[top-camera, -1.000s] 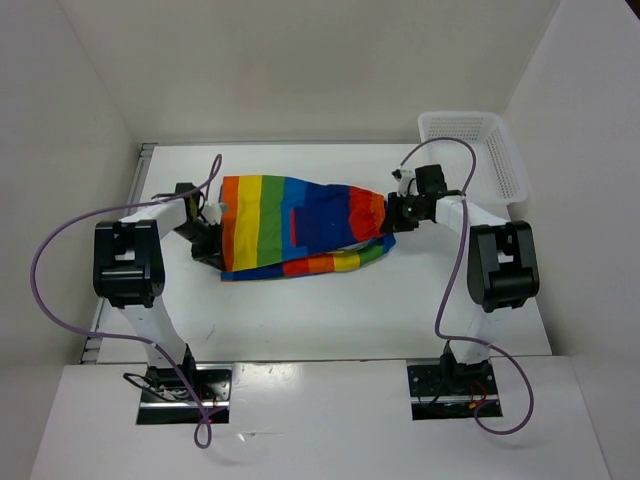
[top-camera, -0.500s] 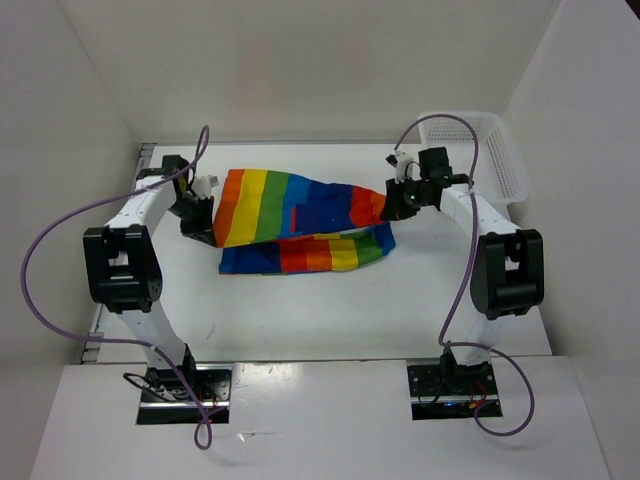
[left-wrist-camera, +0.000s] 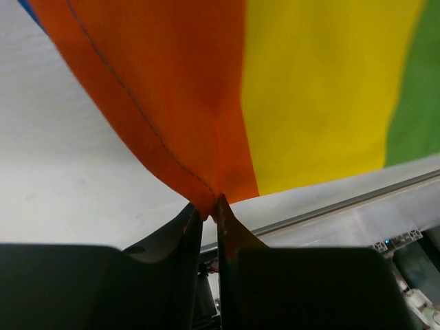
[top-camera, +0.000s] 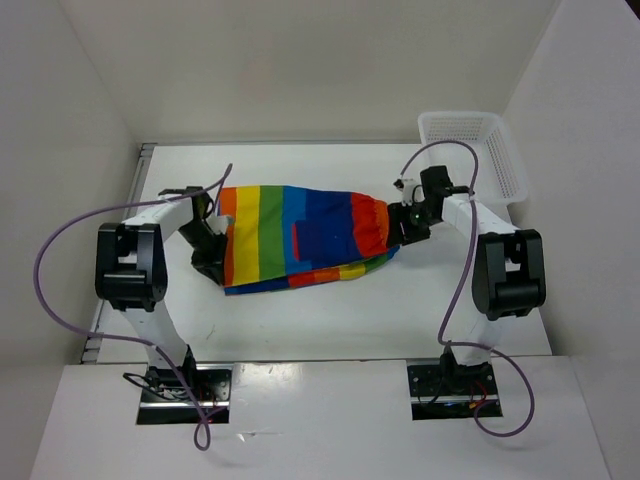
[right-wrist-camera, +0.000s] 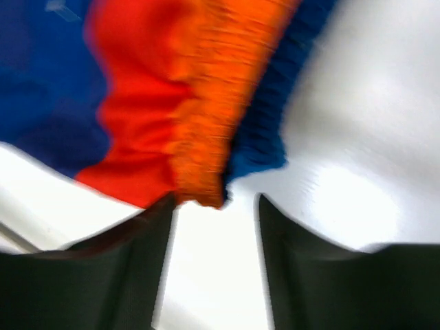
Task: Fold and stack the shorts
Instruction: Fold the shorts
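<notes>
Rainbow cloth shorts (top-camera: 300, 235) | left fingers (left-wrist-camera: 172, 254) pinch orange edge | right fingers (right-wrist-camera: 130, 275) spread apart, gripping nothing (view blurred)

Left claw (left-wrist-camera: 205, 210) is pinched tight — right claw (right-wrist-camera: 214, 220) stands with its jaws spread apart.

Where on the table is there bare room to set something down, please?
The widest bare patch of table lies between the shorts and the arm bases. A narrower strip runs between the shorts and the back wall. Crowded: both ends of the shorts, where the arms reach in, and the white basket's corner.
</notes>
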